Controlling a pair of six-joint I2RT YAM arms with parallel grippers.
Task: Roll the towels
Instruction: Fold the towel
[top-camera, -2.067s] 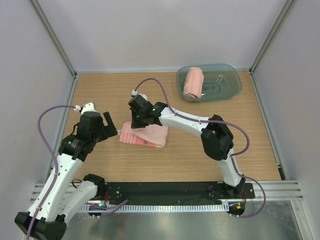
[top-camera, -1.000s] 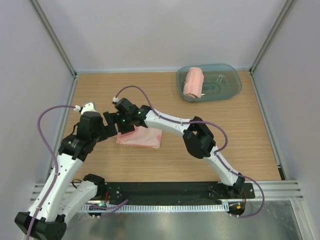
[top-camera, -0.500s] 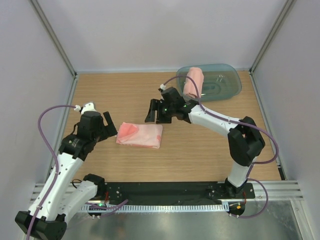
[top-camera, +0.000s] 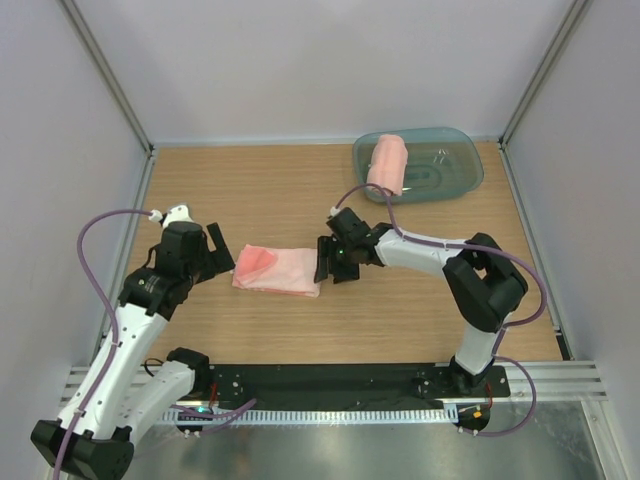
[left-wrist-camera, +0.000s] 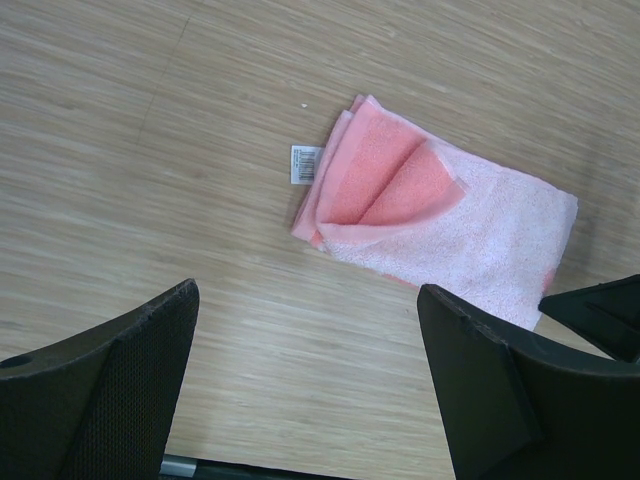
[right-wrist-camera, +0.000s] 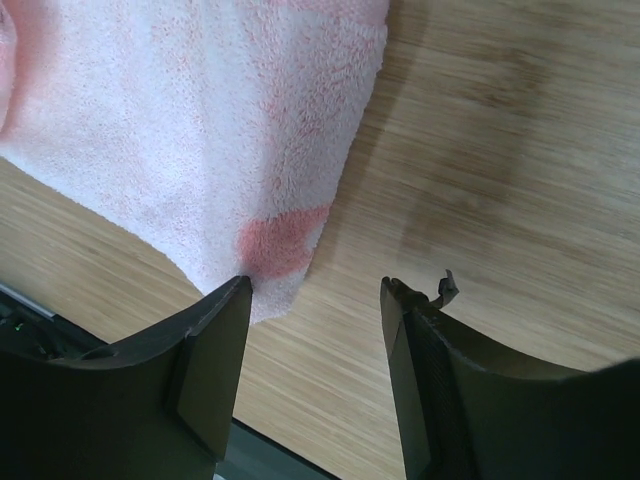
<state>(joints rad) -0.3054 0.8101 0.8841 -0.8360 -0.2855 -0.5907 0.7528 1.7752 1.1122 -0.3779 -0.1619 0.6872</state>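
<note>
Right fingers (right-wrist-camera: 215, 350) apart at the flat towel's (top-camera: 280, 270) right end, left of table (top-camera: 250, 190) centre; left fingers (left-wrist-camera: 120, 380) apart, empty.
Risk: a pinch catching only that corner would likely drag the folded layers askew. Rolled towel (top-camera: 386, 165) lies in the far-right tub (top-camera: 470, 170).

arms (top-camera: 415, 248): white shells, black joints | cables (top-camera: 81, 248): purple | gripper fingers (left-wrist-camera: 110, 400): black, perhaps mesh-textured
</note>
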